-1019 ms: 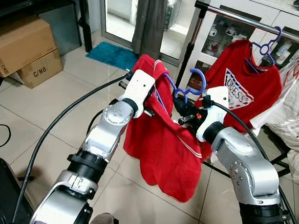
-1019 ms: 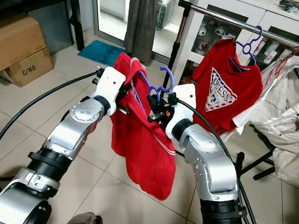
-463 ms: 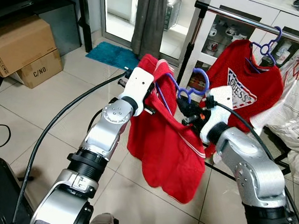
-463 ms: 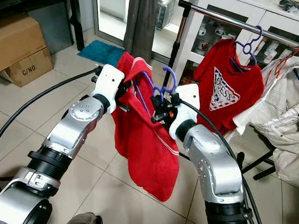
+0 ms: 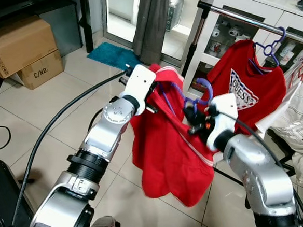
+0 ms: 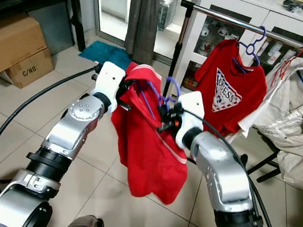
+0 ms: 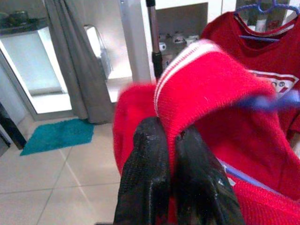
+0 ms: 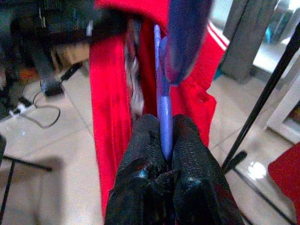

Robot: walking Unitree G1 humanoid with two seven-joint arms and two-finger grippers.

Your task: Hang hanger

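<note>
Two pincers — left [image 7: 168, 140], right [image 8: 161, 140] — hanger [image 8: 161, 103], "GUESS" shirt [image 5: 246, 94], "C/NO." box [image 5: 37, 69]

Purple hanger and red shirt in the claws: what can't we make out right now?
- Purple hanger: the red shirt covers its arms in the eye views; its hook is blurred in the right wrist view.
- Left claw: fingertips buried in shirt fabric in the eye views.
- Clothes rail: far end cut off by the frame edge.

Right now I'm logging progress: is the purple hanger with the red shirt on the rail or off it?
Off. The purple hanger is held below the rail, pinched in the right gripper; the left gripper pinches the red shirt.
</note>
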